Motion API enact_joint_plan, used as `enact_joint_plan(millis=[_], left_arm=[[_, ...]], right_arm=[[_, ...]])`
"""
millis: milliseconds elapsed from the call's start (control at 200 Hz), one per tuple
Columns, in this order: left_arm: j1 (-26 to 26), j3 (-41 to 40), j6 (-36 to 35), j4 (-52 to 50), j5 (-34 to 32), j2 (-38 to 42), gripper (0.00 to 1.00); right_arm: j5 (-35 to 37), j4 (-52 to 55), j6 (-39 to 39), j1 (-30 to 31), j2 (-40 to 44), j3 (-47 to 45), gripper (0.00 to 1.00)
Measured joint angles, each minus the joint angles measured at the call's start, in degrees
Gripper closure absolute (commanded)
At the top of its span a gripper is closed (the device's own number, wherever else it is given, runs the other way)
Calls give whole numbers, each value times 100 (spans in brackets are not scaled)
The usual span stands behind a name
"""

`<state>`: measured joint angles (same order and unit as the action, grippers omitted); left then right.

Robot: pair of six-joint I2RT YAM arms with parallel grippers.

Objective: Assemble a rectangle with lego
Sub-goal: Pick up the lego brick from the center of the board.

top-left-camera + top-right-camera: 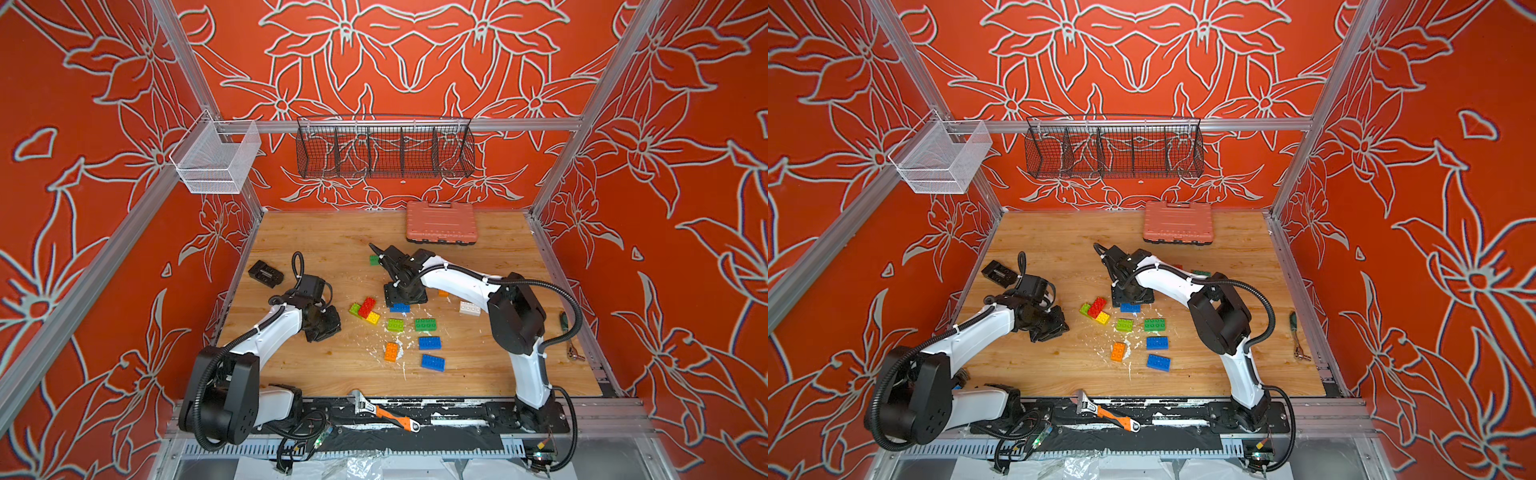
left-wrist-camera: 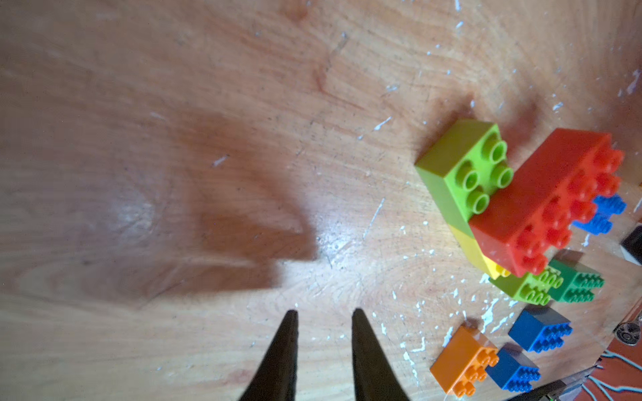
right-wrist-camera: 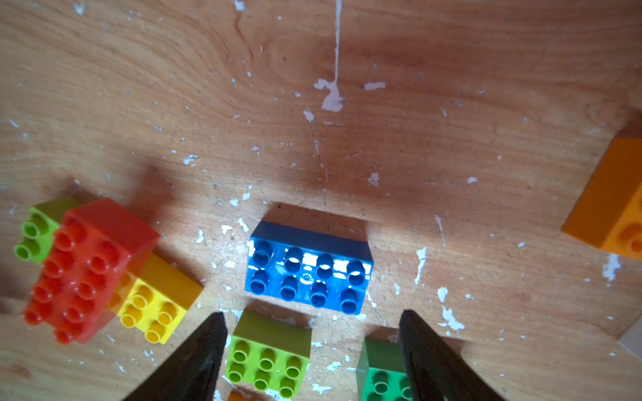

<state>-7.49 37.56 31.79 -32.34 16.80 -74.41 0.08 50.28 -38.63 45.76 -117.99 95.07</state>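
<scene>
In both top views the lego bricks [image 1: 395,324] lie scattered in the middle of the wooden table [image 1: 316,232]. A red brick [image 1: 367,306] sits on a lime brick [image 1: 354,309] and a yellow brick [image 1: 372,318].

In the left wrist view, I see the left gripper [image 2: 325,312] only a little open, with nothing between its jaws, over bare wood.

In the right wrist view, the right gripper [image 3: 312,314] is wide open and empty. A blue brick [image 3: 309,274] lies flat just before its tips, studs up, probably untouched.

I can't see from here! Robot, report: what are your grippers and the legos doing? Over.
Left gripper open, empty. Right gripper open, empty, near blue brick. Red brick stacked on yellow brick and lime brick. Nothing blocking.
</scene>
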Motion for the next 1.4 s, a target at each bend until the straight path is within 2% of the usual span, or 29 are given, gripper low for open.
enact_joint_plan(millis=[350,731,991,1096,1226,1401], left_arm=[[0,-17,-28,44,26,-4,74],[4,-92,-31,120,46,-13,74],[4,-94,-48,144,83,-50,74],[4,-94,-48,153,92,-50,74],[4,-94,-48,157,107,-68,74],[4,-94,-48,157,109,-76,74]], right_arm=[[-55,-63,-90,2,-341,2,20],[-57,-118,-74,2,-586,175,29],[42,74,160,39,-748,468,32],[192,177,363,107,-769,553,32],[321,319,693,186,-846,758,23],[358,420,907,212,-920,892,21]])
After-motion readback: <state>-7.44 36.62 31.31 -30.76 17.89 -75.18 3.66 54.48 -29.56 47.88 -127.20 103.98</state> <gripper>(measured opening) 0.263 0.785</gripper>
